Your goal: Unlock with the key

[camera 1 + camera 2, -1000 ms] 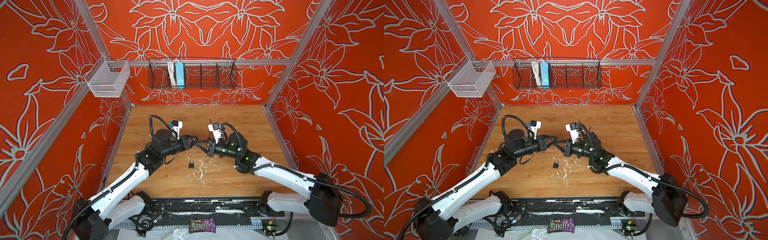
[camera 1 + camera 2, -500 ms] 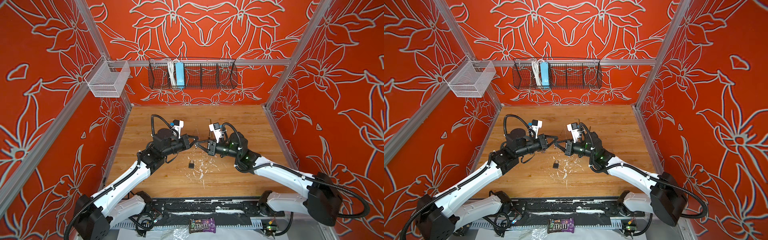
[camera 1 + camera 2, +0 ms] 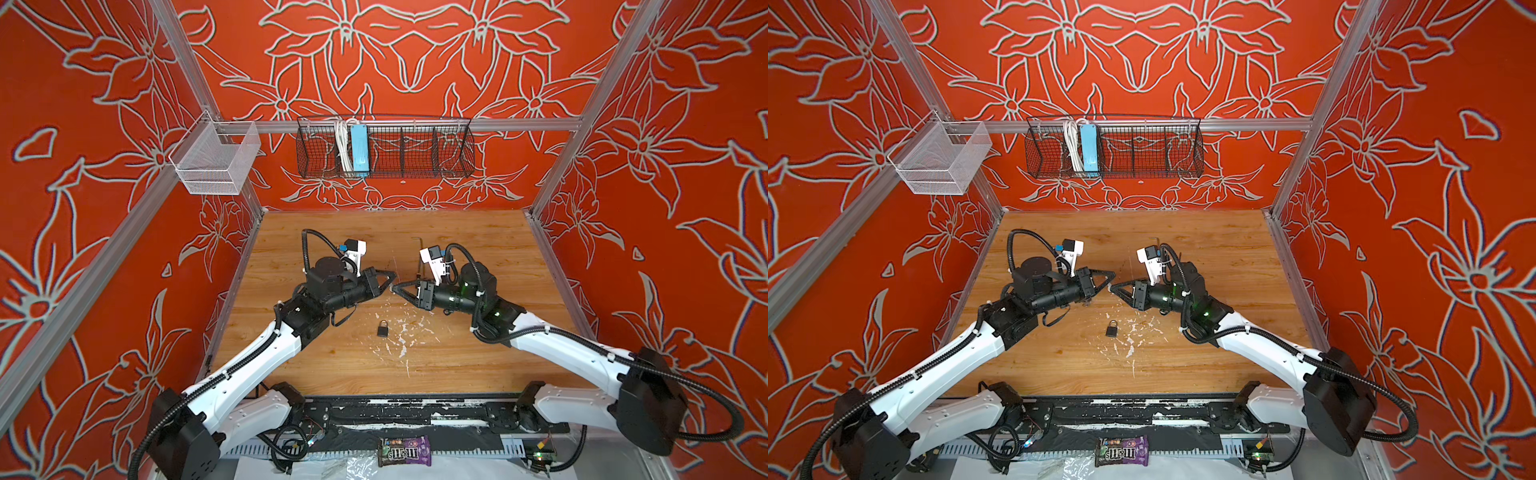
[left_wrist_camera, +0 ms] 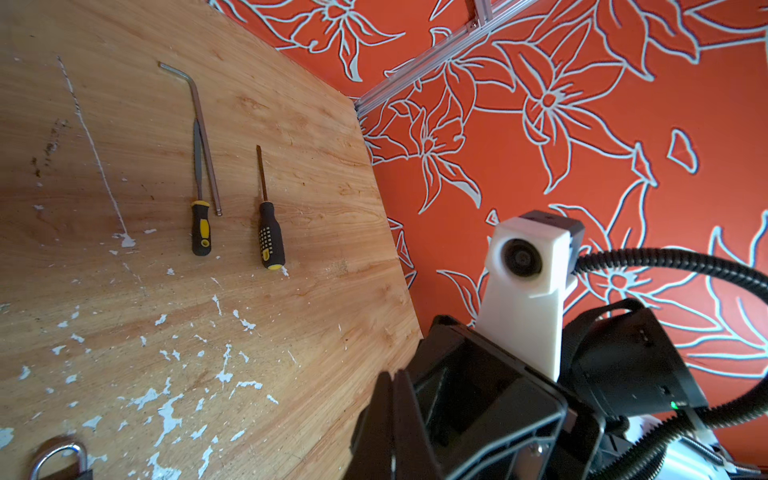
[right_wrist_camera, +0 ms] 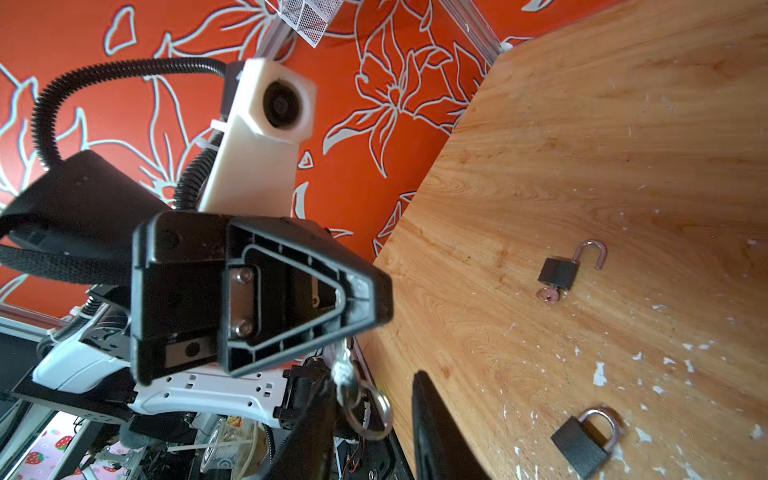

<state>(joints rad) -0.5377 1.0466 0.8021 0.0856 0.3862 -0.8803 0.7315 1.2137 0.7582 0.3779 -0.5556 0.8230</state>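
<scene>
Wooden table (image 3: 457, 353), red floral walls | both arms stretched inward, wrists level, tips meeting mid-air | left gripper (image 3: 390, 286) jaws pinched together on key (image 5: 343, 368), ring dangling | right gripper (image 3: 397, 287) jaws parted just beside key | padlock (image 3: 382, 329) lay on table below the jaws

I'm working in a robot lab cell — aluminium rails (image 3: 519, 123), floral backdrop panels (image 3: 415, 50), scuffed wooden bench (image 3: 457, 365), wire basket (image 3: 453, 153)

White shells on left arm (image 3: 249, 365) and right arm (image 3: 561, 345), black joints, black ribbed cables (image 3: 305, 253) at the wrists. White camera block (image 5: 266, 124) there, and the left tool (image 5: 380, 299): black triangular ribbed fingers (image 5: 357, 286), two silver screws (image 5: 243, 275).
</scene>
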